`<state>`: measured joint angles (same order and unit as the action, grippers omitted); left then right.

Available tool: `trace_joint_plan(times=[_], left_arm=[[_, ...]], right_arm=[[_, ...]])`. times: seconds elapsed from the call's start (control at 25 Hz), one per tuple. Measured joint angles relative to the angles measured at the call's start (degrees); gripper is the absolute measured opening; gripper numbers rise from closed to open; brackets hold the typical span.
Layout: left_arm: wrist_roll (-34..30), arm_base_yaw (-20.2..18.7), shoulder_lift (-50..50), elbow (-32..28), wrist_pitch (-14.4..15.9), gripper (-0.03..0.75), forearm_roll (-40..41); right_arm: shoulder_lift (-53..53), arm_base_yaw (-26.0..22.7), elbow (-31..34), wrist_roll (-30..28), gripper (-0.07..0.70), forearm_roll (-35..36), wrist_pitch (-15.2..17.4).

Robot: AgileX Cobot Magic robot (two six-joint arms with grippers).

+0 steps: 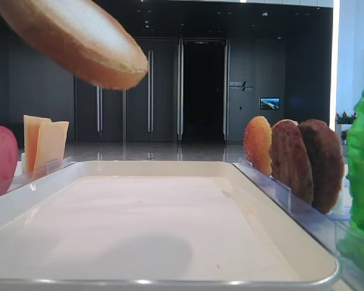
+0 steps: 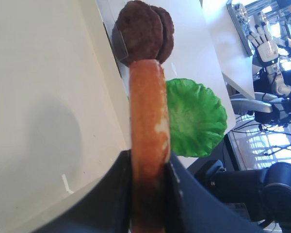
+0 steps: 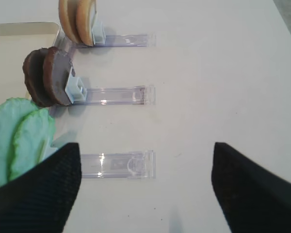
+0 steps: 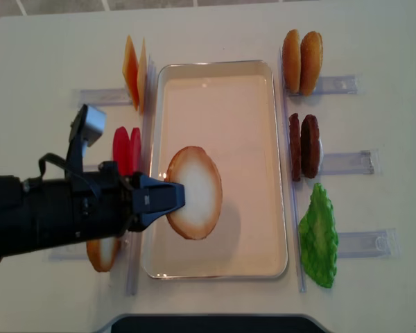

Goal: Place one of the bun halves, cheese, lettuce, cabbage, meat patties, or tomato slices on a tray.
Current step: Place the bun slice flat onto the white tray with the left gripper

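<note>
My left gripper is shut on a bun half, gripping its edge. The bun half hangs tilted, pale face up, above the cream tray. In the left wrist view the bun half stands edge-on between the fingers, in front of the tray's right rim. My right gripper is open above bare table, right of the lettuce. Cabbage is out of view.
Left of the tray, clear racks hold cheese, tomato slices and another bun half. On the right stand two bun halves, meat patties and lettuce. An empty rack end lies between my right fingers.
</note>
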<state>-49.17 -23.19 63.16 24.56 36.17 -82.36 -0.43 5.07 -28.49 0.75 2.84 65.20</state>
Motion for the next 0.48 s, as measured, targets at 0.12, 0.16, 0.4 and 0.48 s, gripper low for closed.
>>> trace_joint_plan(times=[0.12, 0.16, 0.4, 0.48], left_arm=[[-4.9, 1.8, 2.5, 0.0, 2.7, 0.129, -2.2], [-7.1, 2.5, 3.6, 0.0, 3.5, 0.129, -3.8], [-20.9, 4.3, 9.4, 0.1, 7.0, 0.126, -13.8], [-21.8, 4.3, 10.3, 0.1, 7.0, 0.126, -14.0]], right_arm=[[0.0, 0.0, 0.0, 0.0, 0.555, 0.0, 0.0], [0.0, 0.0, 0.0, 0.0, 0.555, 0.0, 0.0], [0.0, 0.0, 0.0, 0.0, 0.555, 0.0, 0.0], [0.0, 0.0, 0.0, 0.0, 0.555, 0.0, 0.0]])
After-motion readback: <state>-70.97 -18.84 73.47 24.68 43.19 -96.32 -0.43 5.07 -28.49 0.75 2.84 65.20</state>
